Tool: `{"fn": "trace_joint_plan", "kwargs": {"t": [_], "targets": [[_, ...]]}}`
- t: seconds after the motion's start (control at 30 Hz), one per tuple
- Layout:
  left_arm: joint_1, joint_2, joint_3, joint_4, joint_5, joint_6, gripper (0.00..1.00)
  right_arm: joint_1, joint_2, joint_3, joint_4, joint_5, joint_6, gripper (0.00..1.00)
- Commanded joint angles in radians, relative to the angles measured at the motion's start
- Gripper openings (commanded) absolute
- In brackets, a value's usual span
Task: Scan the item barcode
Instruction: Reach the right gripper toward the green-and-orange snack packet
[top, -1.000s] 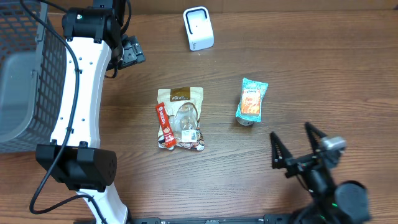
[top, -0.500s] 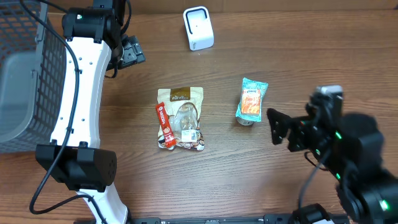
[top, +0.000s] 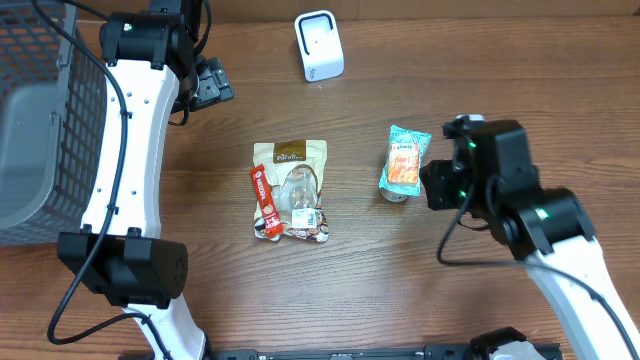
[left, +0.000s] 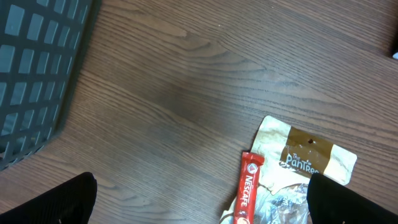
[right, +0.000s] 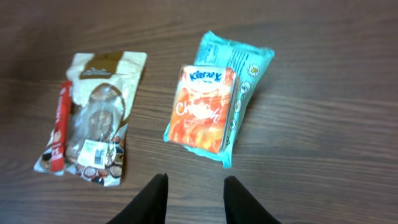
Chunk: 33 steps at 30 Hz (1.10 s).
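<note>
- Wooden table (top: 330, 310): carries everything listed below.
- Grey basket (top: 40, 100): at the left edge of the overhead view, well apart from the items.
- White left arm (top: 130, 150): runs up the left side of the overhead view. The left gripper (left: 199, 179) is spread wide and empty, over bare table up and to the left of the pouch.
- The right arm (top: 540, 225): at centre right of the overhead view. The right gripper (right: 194, 178) has its fingers partly apart with nothing between them. This is judged the nearer arm.
- Brown snack pouch (top: 295, 190): lies flat at mid-frame, long axis roughly up-down.
- Teal-and-orange tissue pack (top: 404, 165): judged the item to scan.
  - It lies right of centre, just left of the right gripper.
  - In the right wrist view it sits just above the fingertips, not touching them.
  - Its long axis runs from upper right to lower left.
- White scanner (top: 319, 45): at top centre, up and to the left of the pack and well apart from it.
- Red coffee stick (top: 262, 200): lies along the pouch's left edge.
</note>
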Motion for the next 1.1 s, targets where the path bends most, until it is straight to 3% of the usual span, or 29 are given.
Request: {"fn": "trace_joint_plan", "kwargs": {"t": [0.0, 0.23, 0.47, 0.57, 0.87, 1.07], "targets": [[-0.002, -0.012, -0.002, 0.001, -0.003, -0.007, 1.0, -0.004, 0.068, 0.021, 0.019, -0.014, -0.004, 0.3], [-0.002, -0.012, -0.002, 0.001, -0.003, -0.007, 0.99, -0.004, 0.144, 0.022, 0.089, -0.077, -0.003, 0.31], [-0.002, -0.012, -0.002, 0.001, -0.003, -0.007, 1.0, 0.003, 0.143, 0.022, 0.223, -0.151, 0.078, 0.47], [-0.002, -0.012, -0.002, 0.001, -0.003, -0.007, 0.99, 0.015, 0.145, 0.023, 0.248, -0.147, 0.087, 0.48], [-0.002, -0.012, -0.002, 0.001, -0.003, -0.007, 1.0, 0.016, 0.177, 0.186, 0.078, -0.048, 0.086, 0.52], [-0.002, -0.012, -0.002, 0.001, -0.003, -0.007, 1.0, -0.014, 0.201, 0.185, 0.004, -0.038, 0.086, 0.52]]}}
